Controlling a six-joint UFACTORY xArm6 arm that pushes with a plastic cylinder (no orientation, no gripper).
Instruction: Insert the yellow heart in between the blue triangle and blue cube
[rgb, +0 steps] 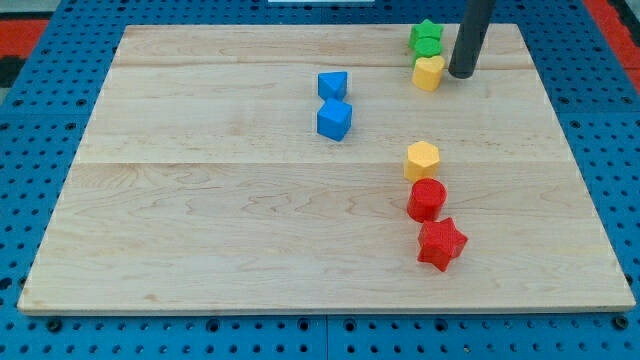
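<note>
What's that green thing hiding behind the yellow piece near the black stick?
A green block sits just behind the yellow heart, touching it. Its lower edge is covered by the heart. My tip stands beside the heart's right.

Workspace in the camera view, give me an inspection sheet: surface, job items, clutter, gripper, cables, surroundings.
Surface: wooden board, flat.
Job's things: yellow heart near the view's top, touching the green block above it; blue triangle directly above the blue cube, the two touching or nearly so, no clear gap between them.
Clutter: yellow hexagon block, red cylinder and red star in a column at the view's lower right.
Grippers: one; my tip sits just right of the yellow heart, contact unclear.
Cables: nothing seen.
Surroundings: blue perforated base around the board; red area at the top corners.
</note>
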